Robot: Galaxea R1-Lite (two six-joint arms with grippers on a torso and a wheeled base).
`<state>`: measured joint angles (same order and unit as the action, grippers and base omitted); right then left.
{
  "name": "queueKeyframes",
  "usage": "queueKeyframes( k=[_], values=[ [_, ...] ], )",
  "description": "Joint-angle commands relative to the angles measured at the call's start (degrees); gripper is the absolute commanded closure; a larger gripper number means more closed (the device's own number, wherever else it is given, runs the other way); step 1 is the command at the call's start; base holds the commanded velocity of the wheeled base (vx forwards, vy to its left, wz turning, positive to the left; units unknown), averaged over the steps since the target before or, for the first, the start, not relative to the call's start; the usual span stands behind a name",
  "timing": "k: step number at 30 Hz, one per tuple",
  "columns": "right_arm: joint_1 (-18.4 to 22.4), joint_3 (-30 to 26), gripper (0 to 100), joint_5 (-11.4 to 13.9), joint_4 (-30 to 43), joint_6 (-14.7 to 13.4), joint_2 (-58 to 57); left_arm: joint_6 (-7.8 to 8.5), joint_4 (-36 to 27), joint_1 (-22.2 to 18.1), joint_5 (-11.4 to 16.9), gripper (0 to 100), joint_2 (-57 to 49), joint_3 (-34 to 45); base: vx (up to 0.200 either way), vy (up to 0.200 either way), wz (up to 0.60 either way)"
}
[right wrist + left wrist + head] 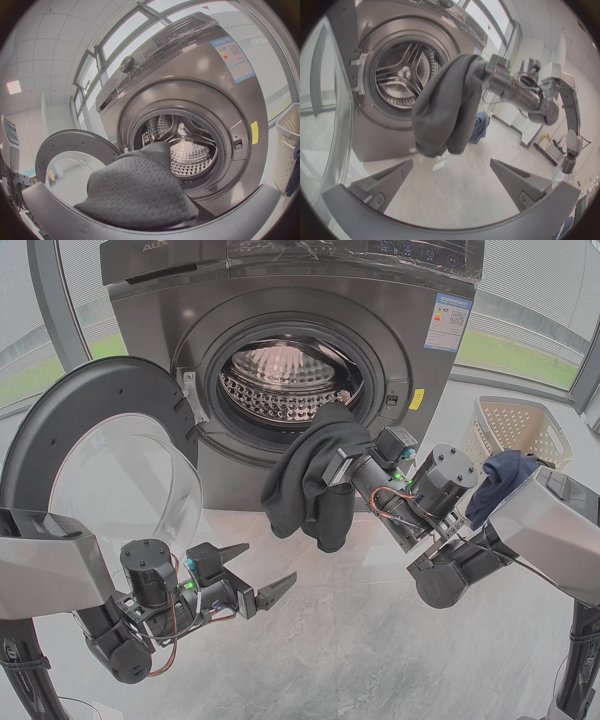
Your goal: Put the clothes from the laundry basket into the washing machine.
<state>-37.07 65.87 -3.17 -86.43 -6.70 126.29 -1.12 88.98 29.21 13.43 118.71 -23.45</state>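
I am in the loading step: the right gripper [340, 464] is holding a dark garment [309, 480] just in front of the washing machine [156, 315], level with the lower right of its open drum [287, 387]. The jaws are buried under the cloth, and I am judging them to be clamped on it, since the whole garment is hanging from them. Most of the fabric is drooping down the machine's front, clear of the floor, with only the top fold reaching the drum's rim.

The right arm is stretching out low and level, its wrist pointing at the opening. For the next move I am expecting to need a lift and a push deep into the drum before letting go, or the hanging folds may catch on the rim.

The left gripper [270, 562] is hovering low, out from the machine beneath its swung-open door [94, 446], jaws spread wide and holding nothing.

A blue garment [500, 480] is draping over the laundry basket [522, 424] beside the machine.
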Motion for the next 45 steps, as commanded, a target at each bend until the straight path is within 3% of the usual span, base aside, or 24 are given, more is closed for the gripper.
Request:
queueKeyframes(
  k=[1,11,19,27,33,41,42,45],
  values=[
    [-0.81,-0.48,100,0.01,0.03,0.03,0.36,-0.37,0.14,0.94,-0.07,0,-0.06,-7.66,0.000,0.000,0.00],
    [-2.39,-0.74,100,-0.96,0.30,-0.06,0.36,-0.64,0.14,1.73,-0.78,0,4.51,-20.23,0.000,0.000,0.00],
    [-2.92,-0.74,100,-1.22,0.39,-0.15,0.27,-0.72,0.14,3.84,-0.78,0,7.15,-22.07,0.000,0.000,0.00],
    [-3.71,-0.91,100,-1.40,0.39,-0.24,0.09,-0.55,0.14,3.40,-1.13,0,11.54,-26.20,0.000,0.000,0.00],
    [-4.32,-1.09,100,-2.19,0.47,-0.24,-0.35,-0.72,0.05,3.66,-3.15,0,14.44,-30.25,0.000,0.000,0.00],
    [-4.32,-1.79,100,-2.19,0.39,-0.50,-0.52,-0.72,-0.03,2.96,-7.90,0,17.34,-36.57,0.000,0.000,0.00],
    [-4.24,-1.79,100,-2.19,0.30,-0.50,-0.52,-0.72,-0.03,2.78,-8.16,100,17.43,-36.57,0.000,0.000,0.00],
    [-4.15,-2.23,100,-2.19,0.12,-0.50,-0.52,-0.99,0.05,2.70,-8.86,100,17.25,-36.84,0.000,0.000,0.00]
  ],
)
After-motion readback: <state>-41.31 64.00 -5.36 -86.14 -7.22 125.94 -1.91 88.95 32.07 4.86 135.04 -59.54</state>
